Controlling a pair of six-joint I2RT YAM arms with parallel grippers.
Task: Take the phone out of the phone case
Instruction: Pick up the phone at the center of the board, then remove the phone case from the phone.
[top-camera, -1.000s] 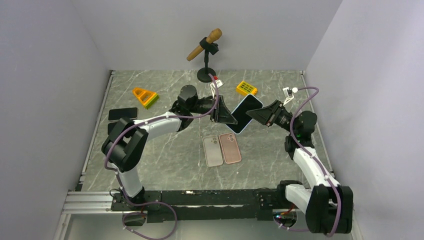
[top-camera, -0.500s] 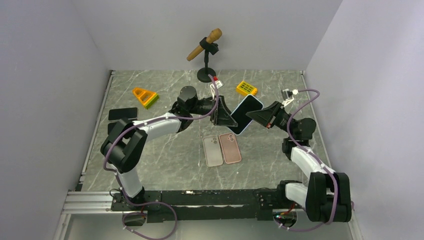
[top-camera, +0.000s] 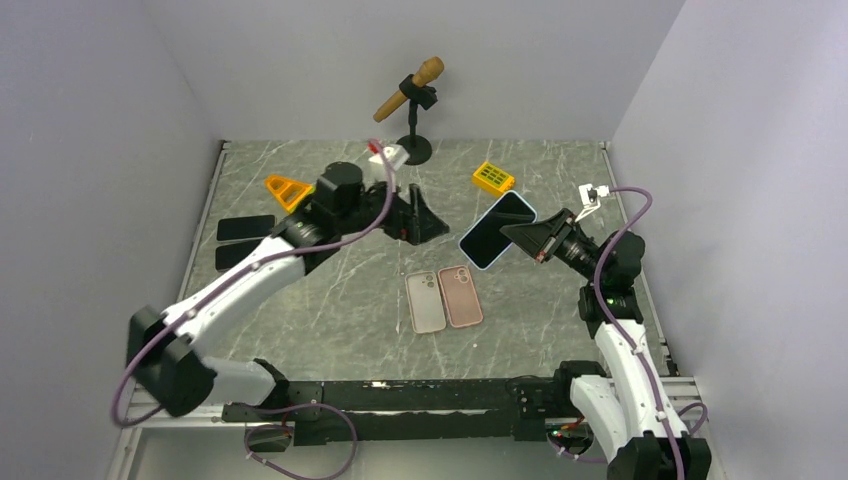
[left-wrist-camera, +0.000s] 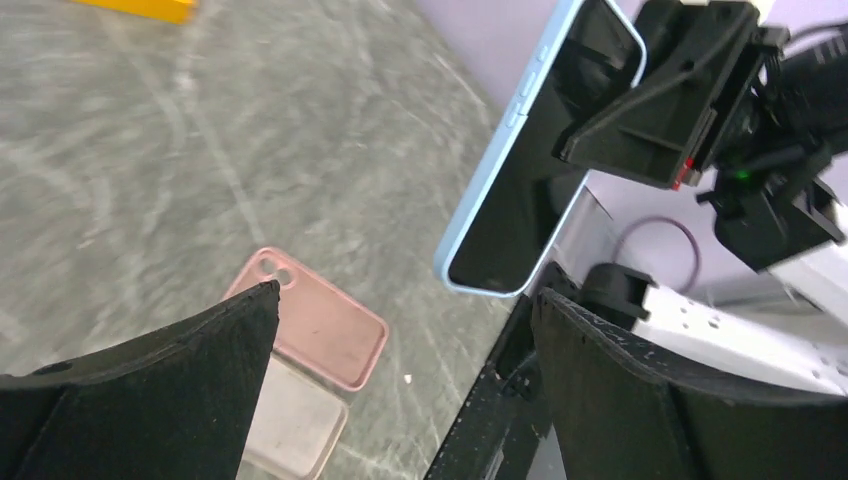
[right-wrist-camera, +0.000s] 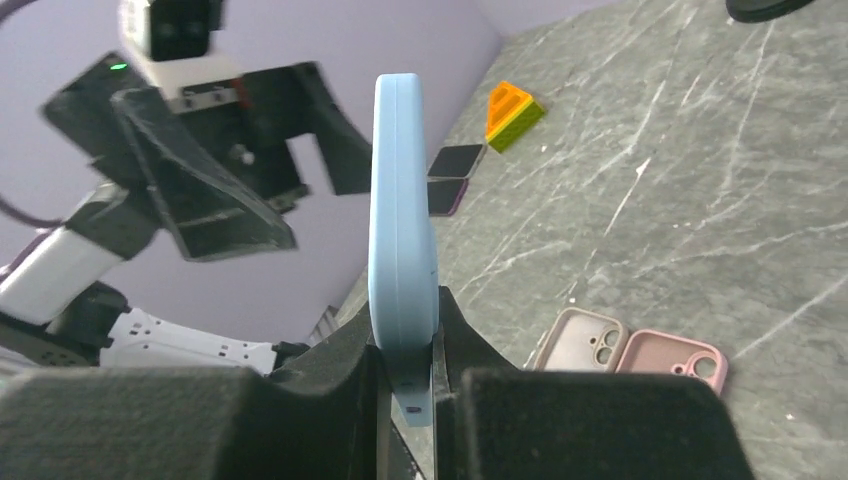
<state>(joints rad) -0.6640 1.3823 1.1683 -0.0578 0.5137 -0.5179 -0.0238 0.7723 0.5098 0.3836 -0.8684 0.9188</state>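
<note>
Right tool (top-camera: 522, 238) is clamping the phone (top-camera: 490, 232) aloft over the surface (top-camera: 340, 300), apparently still sitting in its blue case (right-wrist-camera: 400, 200), while left tool (top-camera: 425, 222) is hanging wide open nearby, so removal is looking undone.

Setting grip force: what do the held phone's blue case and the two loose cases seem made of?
The blue case: matte, rounded edges, no glare, likely silicone or soft plastic; the pink case and beige case: same dull finish, probably silicone.

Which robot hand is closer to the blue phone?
The right. The right gripper is clamped on one long side of the blue phone, holding it in the air. The left gripper hangs open off to the side, not touching it.
</note>
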